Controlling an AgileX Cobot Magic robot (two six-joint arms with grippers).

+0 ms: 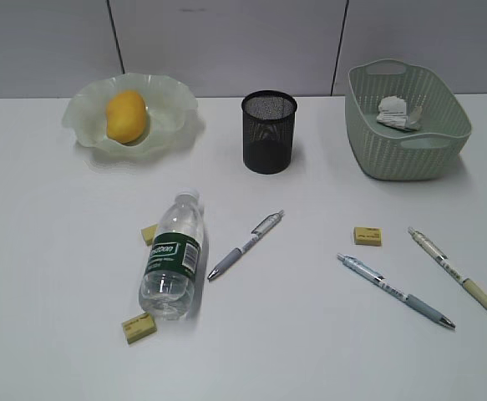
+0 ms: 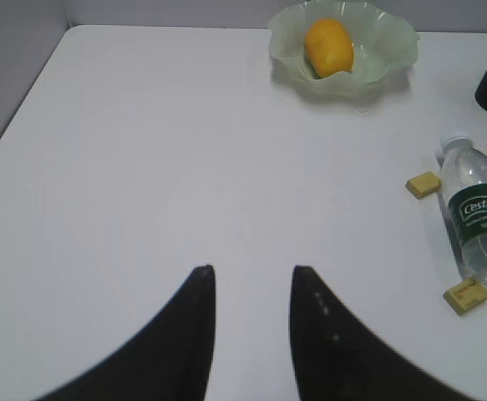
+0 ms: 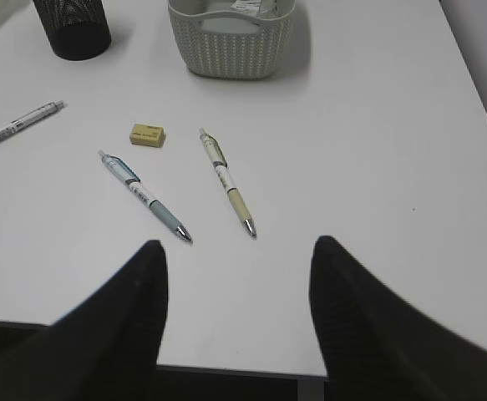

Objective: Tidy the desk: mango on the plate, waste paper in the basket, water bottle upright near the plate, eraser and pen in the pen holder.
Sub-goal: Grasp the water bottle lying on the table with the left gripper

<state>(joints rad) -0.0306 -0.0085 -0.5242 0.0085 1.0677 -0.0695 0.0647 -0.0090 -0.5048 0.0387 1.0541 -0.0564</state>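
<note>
The mango [image 1: 126, 116] sits in the plate [image 1: 169, 107] at the far left of the surface [image 1: 310, 351]. The waste paper [image 1: 400, 113] lies inside the basket [image 1: 406, 154] at the far right. Between plate and basket, the pen holder [image 1: 269, 132] stands upright.

The water bottle [image 1: 175, 256] lies on its side near the left centre, cap pointing away from you. One eraser [image 1: 149, 234] touches its left shoulder; a second eraser [image 1: 139, 327] lies just beside its base. A grey pen [image 1: 246, 245] lies just right of the bottle.

On the right half you see a third eraser [image 1: 367, 236], a blue-grey pen [image 1: 396, 291] and a beige pen [image 1: 456, 272], all apart from one another.

The left gripper [image 2: 251, 288] hovers over bare surface with jaws narrowly parted, holding nothing. The right gripper [image 3: 236, 267] hovers above the near edge with jaws wide apart, also empty.
</note>
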